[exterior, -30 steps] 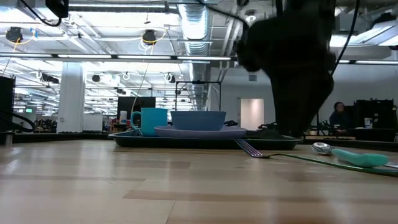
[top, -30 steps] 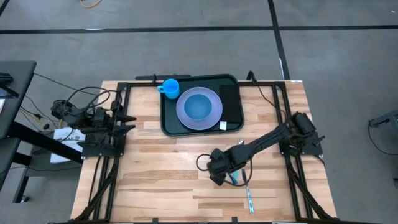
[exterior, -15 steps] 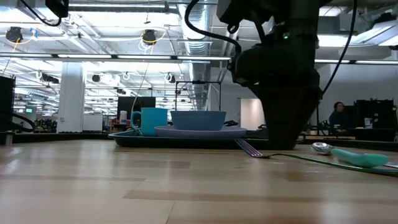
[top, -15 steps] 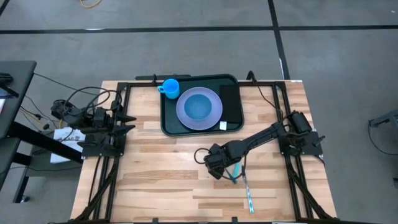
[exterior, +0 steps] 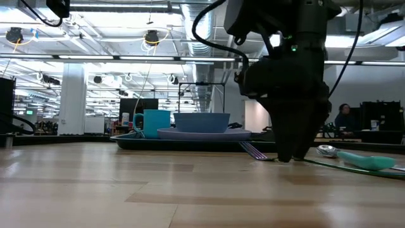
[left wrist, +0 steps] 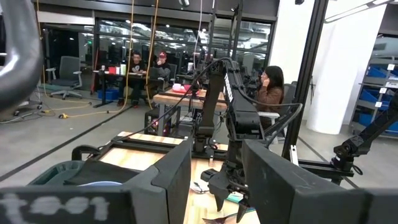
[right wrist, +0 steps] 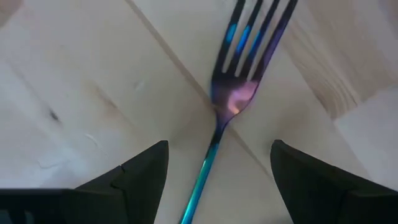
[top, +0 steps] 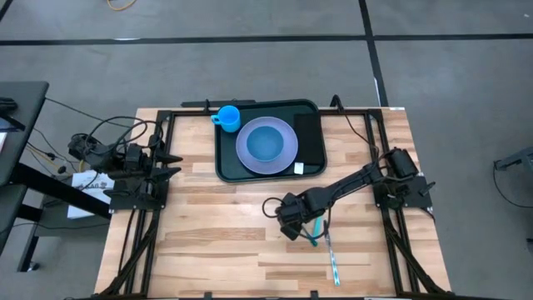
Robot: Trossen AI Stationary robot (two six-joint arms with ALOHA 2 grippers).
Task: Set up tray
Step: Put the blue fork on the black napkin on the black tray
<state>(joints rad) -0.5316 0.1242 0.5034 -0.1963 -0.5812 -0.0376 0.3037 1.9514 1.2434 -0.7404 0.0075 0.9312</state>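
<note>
- The tray [top: 226,162] sits at the far middle of the wooden table [top: 208,233], its long side running across the table.
- On the tray rests a lavender plate [top: 248,158] with a blue bowl [top: 266,142] on it; a teal cup [top: 227,117] stands at the tray's far left corner, just beside the plate.
- A flat black rectangle [top: 307,137] lies along the tray's right side, touching or nearly touching the plate's edge; a small white tag [top: 299,168] lies at its near end.
- The right gripper [top: 291,230] is low over the table, near the tray's near edge but clear of it, its arm stretched in from the right side.
- Its fingers [right wrist: 140,171] stand wide apart, one on each side of an iridescent fork [right wrist: 233,93] lying flat on the wood; the handle runs between them and neither finger touches it.
- In the low view the fingertips appear to be down at the table surface, though contact is hard to judge there.
- A teal-handled spoon [top: 333,265] lies just beyond the fork, toward the table's right edge.
- The left gripper [top: 172,165] waits at the table's left edge, well apart from the tray, jaws partly open and holding nothing.
- People sit at desks in the room behind.
</note>
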